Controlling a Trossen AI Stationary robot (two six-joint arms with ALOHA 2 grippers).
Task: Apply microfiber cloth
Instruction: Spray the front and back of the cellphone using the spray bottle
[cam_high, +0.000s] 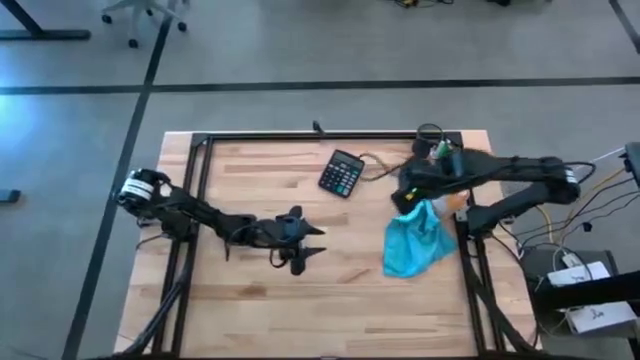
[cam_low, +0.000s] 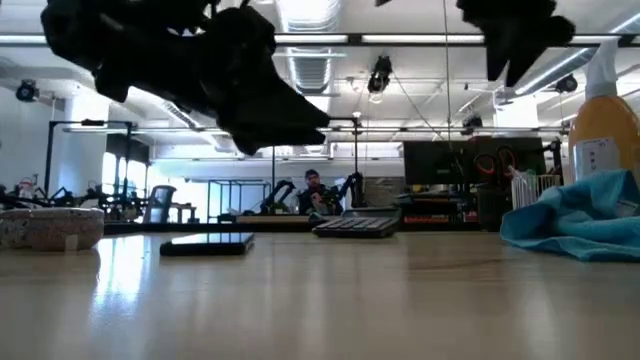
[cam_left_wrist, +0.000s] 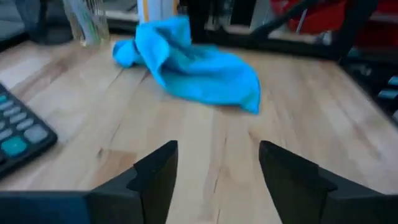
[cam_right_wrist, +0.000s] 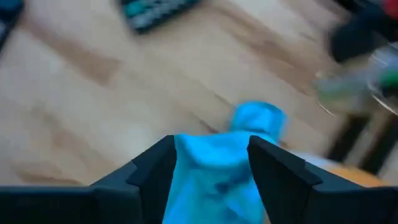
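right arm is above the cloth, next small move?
Probably close on the cloth. The right gripper is open above the microfiber cloth, whose bulk lies crumpled on the table apart from the calculator. The left gripper waits open mid-table.

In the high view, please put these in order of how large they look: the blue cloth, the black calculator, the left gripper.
1. The microfiber cloth, which the right gripper is open above.
2 and 3. The calculator and the open left gripper look about alike, so I do not rank them.
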